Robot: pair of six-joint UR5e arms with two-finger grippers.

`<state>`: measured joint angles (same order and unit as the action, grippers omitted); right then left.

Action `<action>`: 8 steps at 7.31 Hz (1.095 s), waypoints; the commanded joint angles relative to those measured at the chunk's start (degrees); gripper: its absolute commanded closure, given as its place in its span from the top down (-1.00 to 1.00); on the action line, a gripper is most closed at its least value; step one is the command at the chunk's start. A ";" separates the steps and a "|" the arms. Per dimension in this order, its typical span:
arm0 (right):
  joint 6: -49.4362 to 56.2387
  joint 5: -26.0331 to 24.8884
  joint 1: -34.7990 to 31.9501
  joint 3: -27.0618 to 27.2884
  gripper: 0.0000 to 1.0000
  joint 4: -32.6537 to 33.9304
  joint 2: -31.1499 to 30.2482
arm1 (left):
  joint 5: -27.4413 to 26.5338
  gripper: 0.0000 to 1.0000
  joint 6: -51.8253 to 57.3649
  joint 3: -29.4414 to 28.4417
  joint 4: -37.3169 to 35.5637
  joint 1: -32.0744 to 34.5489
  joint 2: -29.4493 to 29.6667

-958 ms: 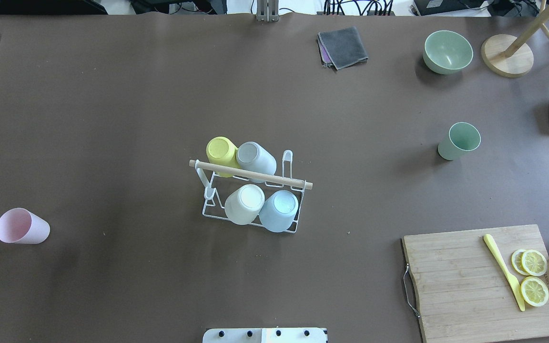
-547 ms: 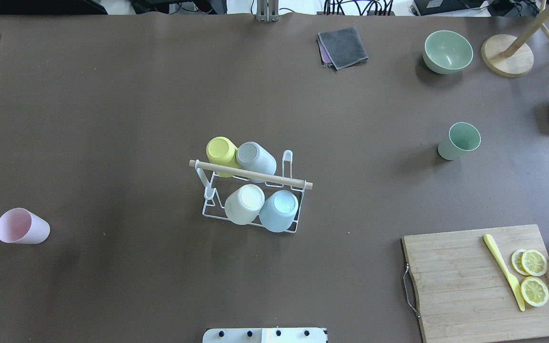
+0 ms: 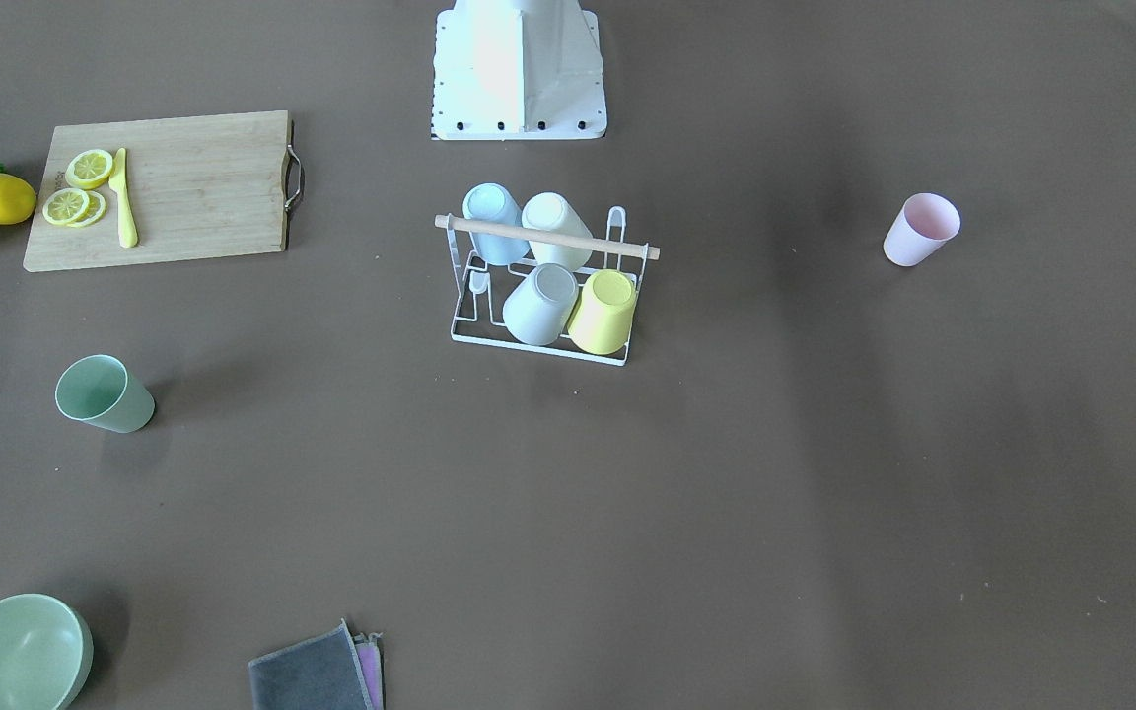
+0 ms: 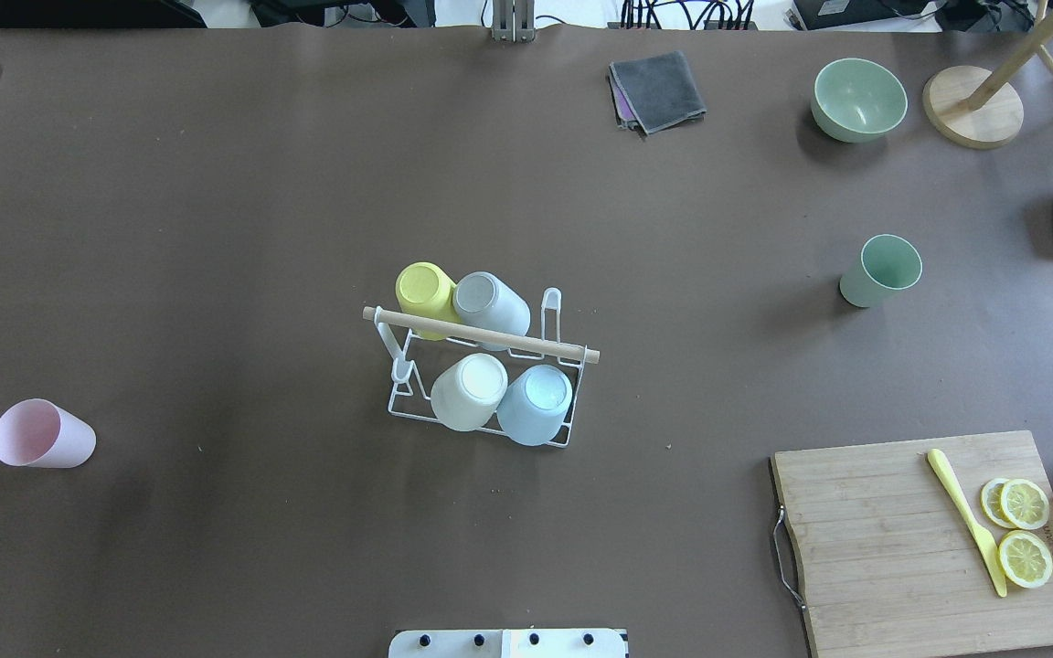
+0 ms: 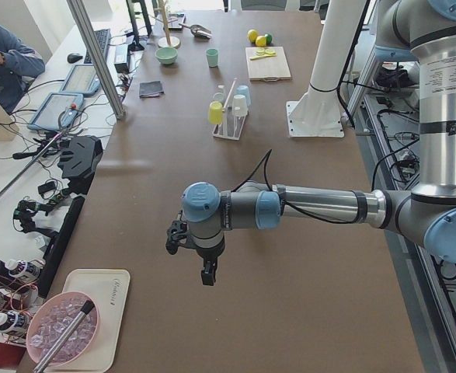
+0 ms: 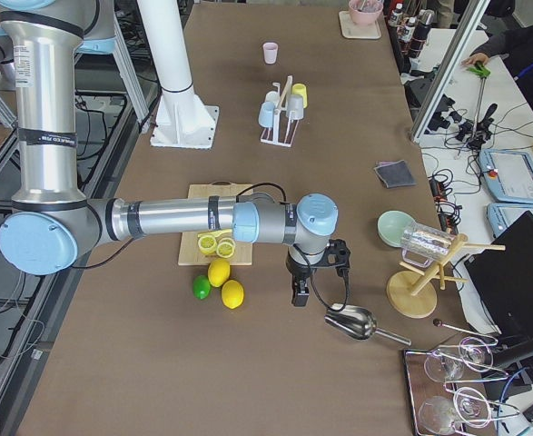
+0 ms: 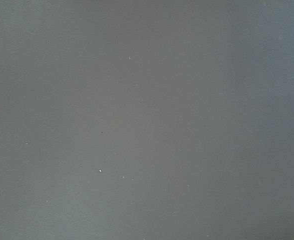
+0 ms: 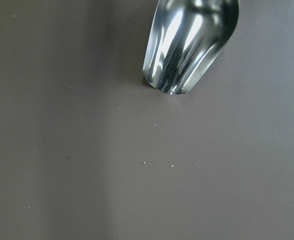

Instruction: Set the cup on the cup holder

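Cup holder [image 4: 481, 334] at middle of tabletop [image 4: 216, 228], four cups [image 4: 469, 391] upended on prongs; pink cup [image 4: 42, 434] upright, well apart from left end effector [image 5: 207, 273]; green cup [image 4: 878, 271] likewise from right end effector [image 6: 301, 292] (grip state of both: cannot tell)

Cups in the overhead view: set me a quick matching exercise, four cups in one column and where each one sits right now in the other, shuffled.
Things
1. pink cup
2. green cup
3. yellow cup
4. light blue cup

Places
A. upside down on the cup holder, row nearer the robot
B. loose on the table, robot's right side
C. upside down on the cup holder, row farther from the robot
D. loose on the table, robot's left side

Pairs: 1-D, 2-B, 3-C, 4-A
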<state>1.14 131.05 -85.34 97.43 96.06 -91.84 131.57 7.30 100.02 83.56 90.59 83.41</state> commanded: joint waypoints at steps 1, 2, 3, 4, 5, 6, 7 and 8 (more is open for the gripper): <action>0.00 0.00 0.00 0.13 1.00 0.00 0.00 | 0.00 0.98 0.00 0.00 0.02 0.02 0.00; 0.00 0.00 0.00 0.13 1.00 -0.09 0.00 | 0.00 0.98 0.00 0.00 0.02 0.02 0.09; 0.00 -0.09 0.00 0.04 1.00 -0.09 0.00 | 0.00 0.98 0.00 -0.09 0.02 0.02 0.00; -0.09 -0.18 0.00 0.04 1.00 -0.09 -0.09 | 0.00 0.98 0.00 -0.09 0.02 0.02 0.09; 0.35 -0.09 -0.18 0.22 1.00 -0.09 -0.44 | 0.00 0.98 0.00 -0.09 0.02 0.02 0.00; 0.18 -0.26 -0.09 0.13 1.00 -0.09 -0.18 | 0.00 0.98 0.00 -0.09 0.02 0.02 0.00; 0.70 -0.35 -0.18 0.65 1.00 -0.17 -0.01 | 0.00 0.98 0.00 -0.09 0.02 0.02 0.00; 0.62 -0.26 -0.09 1.79 1.00 -0.18 0.17 | 0.00 0.98 0.00 -0.09 0.02 0.02 0.09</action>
<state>1.64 130.77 -85.47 98.14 95.92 -91.89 131.57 7.30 99.93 83.58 90.62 83.43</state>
